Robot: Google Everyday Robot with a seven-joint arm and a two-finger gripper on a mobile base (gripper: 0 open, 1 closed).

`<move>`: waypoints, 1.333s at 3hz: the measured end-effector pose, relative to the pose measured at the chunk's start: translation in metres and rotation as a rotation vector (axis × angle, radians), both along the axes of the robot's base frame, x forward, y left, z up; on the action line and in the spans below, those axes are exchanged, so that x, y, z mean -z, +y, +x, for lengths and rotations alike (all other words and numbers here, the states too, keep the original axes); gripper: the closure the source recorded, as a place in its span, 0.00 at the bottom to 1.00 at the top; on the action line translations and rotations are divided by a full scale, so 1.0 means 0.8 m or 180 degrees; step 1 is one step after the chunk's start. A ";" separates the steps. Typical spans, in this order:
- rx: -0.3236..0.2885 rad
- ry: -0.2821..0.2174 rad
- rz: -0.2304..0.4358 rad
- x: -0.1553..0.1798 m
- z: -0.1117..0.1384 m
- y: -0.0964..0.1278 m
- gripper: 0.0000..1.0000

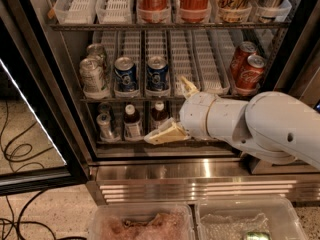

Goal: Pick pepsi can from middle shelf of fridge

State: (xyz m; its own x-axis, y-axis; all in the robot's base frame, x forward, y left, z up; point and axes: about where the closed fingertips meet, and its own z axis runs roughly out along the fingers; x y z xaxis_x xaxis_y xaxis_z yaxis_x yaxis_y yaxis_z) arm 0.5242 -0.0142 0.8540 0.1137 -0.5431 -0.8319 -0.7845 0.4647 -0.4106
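Note:
The fridge (175,176) stands open in the camera view. Two blue pepsi cans (125,74) (157,73) stand side by side at the front of the middle shelf (200,59), in its white slotted lane trays. My gripper (176,110) is open in front of the fridge, just right of and below the right pepsi can. Its upper finger (187,86) reaches shelf level beside that can, and its lower finger (165,133) hangs in front of the lower shelf. It holds nothing. My white arm (265,126) comes in from the right.
Silver-grey cans (92,74) stand left of the pepsi cans and red Coca-Cola cans (247,69) stand at the shelf's right end. Small bottles (132,121) are on the lower shelf. The glass door (30,109) hangs open at left. Two clear plastic bins (140,224) sit below, and cables (15,149) lie on the floor.

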 end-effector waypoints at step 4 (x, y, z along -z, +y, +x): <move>0.0071 -0.0505 0.0247 0.010 0.083 0.018 0.00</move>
